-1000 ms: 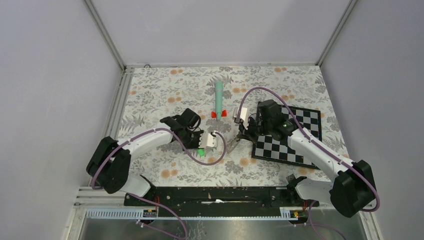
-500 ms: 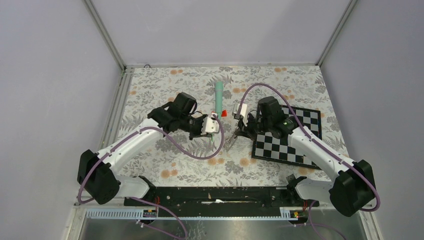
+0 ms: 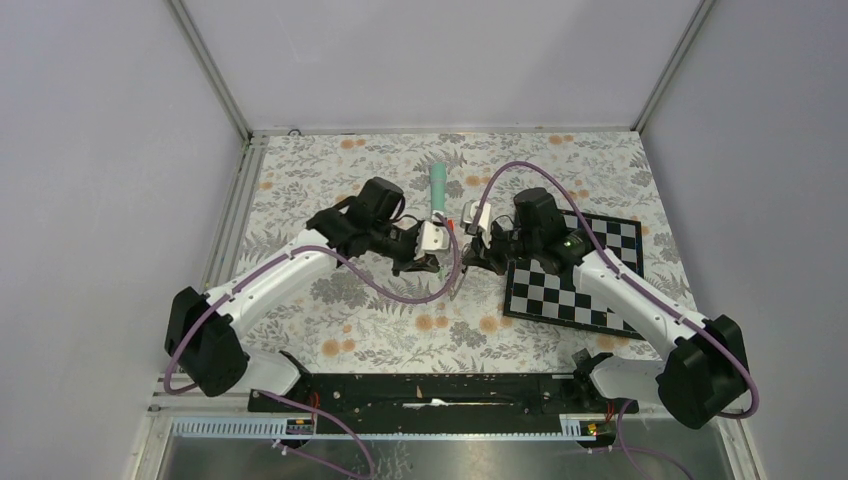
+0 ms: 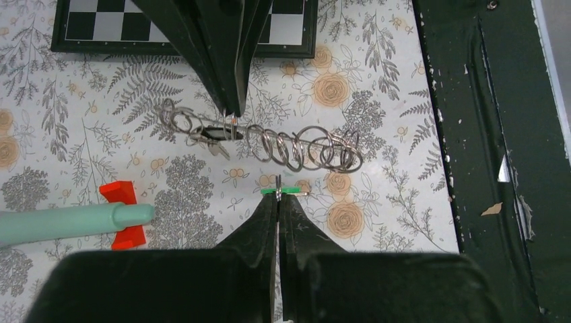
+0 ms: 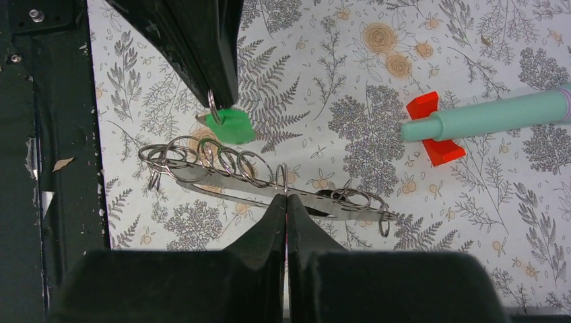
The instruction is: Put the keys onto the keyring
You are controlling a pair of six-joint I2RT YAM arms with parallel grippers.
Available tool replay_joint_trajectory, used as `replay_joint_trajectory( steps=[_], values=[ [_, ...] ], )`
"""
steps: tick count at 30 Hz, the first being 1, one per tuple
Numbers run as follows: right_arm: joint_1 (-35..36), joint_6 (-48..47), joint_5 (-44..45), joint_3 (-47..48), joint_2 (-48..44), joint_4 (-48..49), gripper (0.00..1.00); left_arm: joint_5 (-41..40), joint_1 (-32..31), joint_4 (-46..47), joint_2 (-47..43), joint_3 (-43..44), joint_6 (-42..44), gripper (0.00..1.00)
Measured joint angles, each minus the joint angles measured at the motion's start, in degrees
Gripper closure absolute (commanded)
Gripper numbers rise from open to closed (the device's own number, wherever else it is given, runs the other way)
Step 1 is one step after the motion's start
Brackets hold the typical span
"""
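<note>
Two grippers, each pressed together on a load. Left gripper [image 4: 278, 200]: clamped on the green-headed key [image 5: 229, 126], pinched at the head end, blade not made out. Right gripper [image 5: 287, 202]: clamped on the keyring [image 4: 296, 148], a flat grey strap loop carrying a row of wire rings, seemingly lifted off the floral cloth [image 5: 337, 60]. A darker piece beside its jaws may be the plain key, not certain. Change over the last second: the left arm has swung from the near side of the table up to the middle, and the right has edged in to meet it. Key and keyring, formerly well apart, now hang just beside each other, near the teal stick [image 5: 485, 116]. Reading: collection appears finished; the key is not yet threaded, and fine alignment comes next.
</note>
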Motion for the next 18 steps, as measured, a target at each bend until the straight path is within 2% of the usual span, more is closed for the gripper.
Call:
replay_joint_trajectory(
  steps=[18],
  values=[
    [0.72,1.75,-2.54,-0.72,1.55,3.43,1.00,-4.37,-3.10,5.90,2.40,0.02,-4.07,1.00]
  ],
)
